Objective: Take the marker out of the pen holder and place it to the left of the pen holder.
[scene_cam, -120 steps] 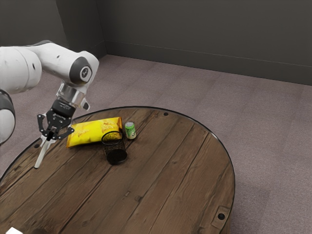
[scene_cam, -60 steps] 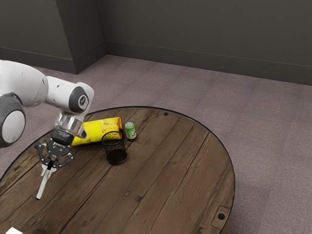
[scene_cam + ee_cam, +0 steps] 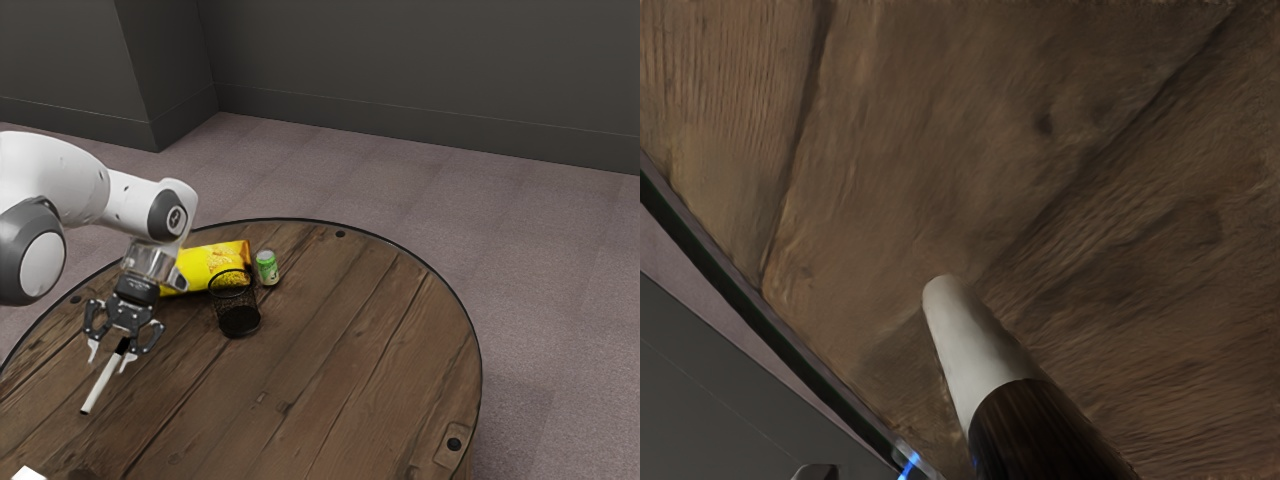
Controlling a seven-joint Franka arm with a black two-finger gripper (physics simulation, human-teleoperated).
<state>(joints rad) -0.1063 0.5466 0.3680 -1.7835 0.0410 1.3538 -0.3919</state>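
The marker (image 3: pixel 102 382), white with a black end, slants below the gripper (image 3: pixel 108 361), whose fingers stand apart, its black end between them. It is outside the black mesh pen holder (image 3: pixel 238 318), toward the exterior view's left. Beyond the holder lies a yellow snack bag (image 3: pixel 205 262), with a green can (image 3: pixel 267 268) upright near it on the round wooden table (image 3: pixel 330 350).

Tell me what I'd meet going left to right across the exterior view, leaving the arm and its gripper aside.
White object at the lower edge → marker → yellow bag → black pen holder → green can.
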